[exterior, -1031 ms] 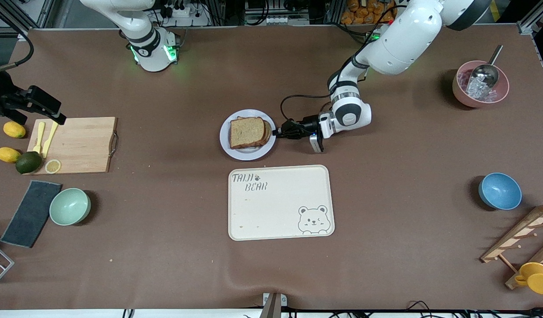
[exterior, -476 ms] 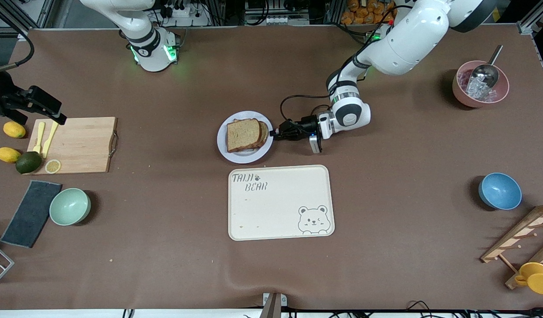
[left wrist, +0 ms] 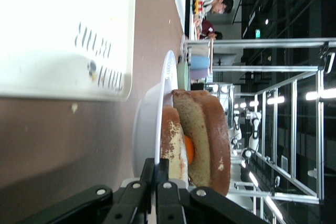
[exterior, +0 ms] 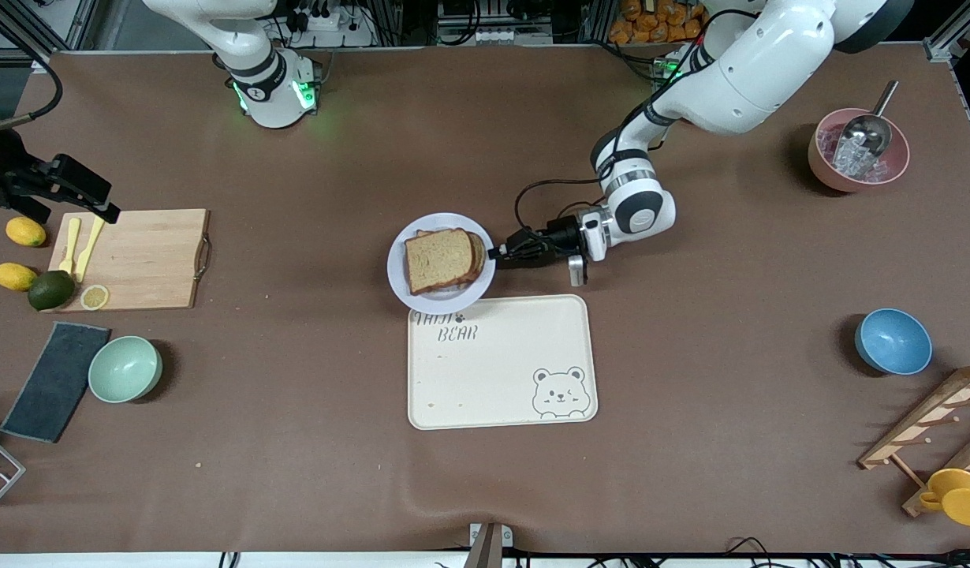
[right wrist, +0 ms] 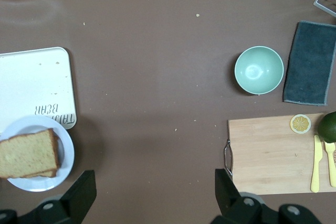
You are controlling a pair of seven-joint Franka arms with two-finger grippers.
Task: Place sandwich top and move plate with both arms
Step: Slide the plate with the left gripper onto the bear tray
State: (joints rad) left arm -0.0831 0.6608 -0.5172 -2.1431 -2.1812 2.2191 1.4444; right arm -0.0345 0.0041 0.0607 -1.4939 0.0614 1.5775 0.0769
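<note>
1. My left gripper [exterior: 494,253] is clamped on the rim of the plate [exterior: 401,285] at the side toward my left arm's end of the table.
2. The plate's edge hangs over the tray [exterior: 501,371] at the tray's corner farthest from the front camera.
3. The sandwich top [exterior: 435,259] lies on the plate, stacked on another slice.
4. My right gripper [right wrist: 152,190] waits with fingers wide apart above the cutting board [exterior: 142,259] at my right arm's end.
5. A knife and fork [exterior: 83,245] and a lemon slice [exterior: 95,297] lie on the board.
6. The green bowl [exterior: 124,369] sits nearer the front camera than the board, a cloth [exterior: 55,381] just beside it.
</note>
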